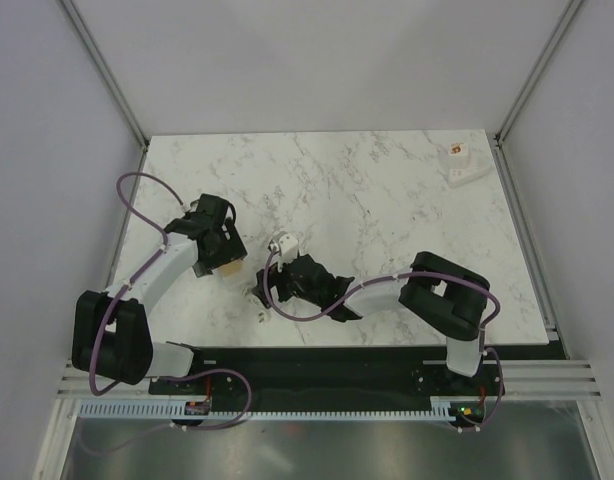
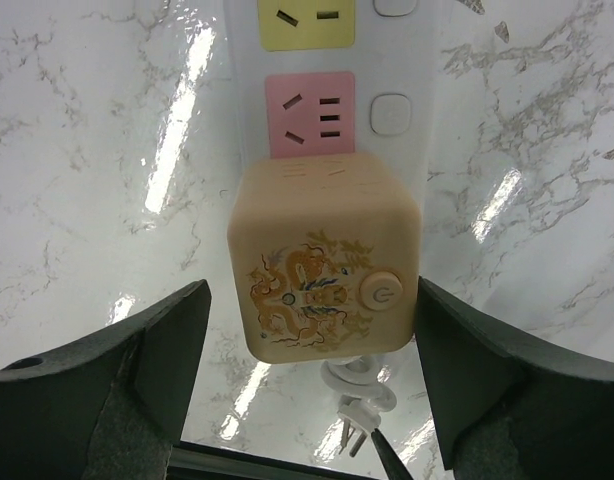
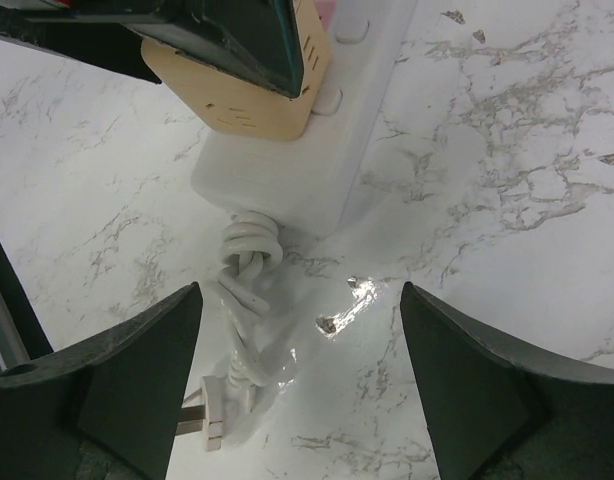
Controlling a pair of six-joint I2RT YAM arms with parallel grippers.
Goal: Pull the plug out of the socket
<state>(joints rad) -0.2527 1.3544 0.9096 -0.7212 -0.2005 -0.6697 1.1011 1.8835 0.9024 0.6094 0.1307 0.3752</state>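
Observation:
A beige cube plug [image 2: 325, 270] with a dragon print and a round button sits in the white power strip [image 2: 247, 110], just below its pink socket [image 2: 309, 112]. My left gripper [image 2: 309, 300] is open, one finger on each side of the cube; the right finger is at its edge and the left stands a little off. In the top view the left gripper [image 1: 225, 255] hangs over the cube [image 1: 228, 268]. My right gripper [image 3: 299, 300] is open and empty above the table, near the strip's end [image 3: 287, 180]. The cube [image 3: 237, 95] shows there under a left finger [image 3: 237, 30].
The strip's white cord lies coiled [image 3: 245, 250] beside my right gripper's left finger, ending in its pronged plug [image 3: 212, 418]. A yellow socket [image 2: 305, 22] lies further along the strip. A small white and orange adapter [image 1: 459, 160] lies at the far right corner.

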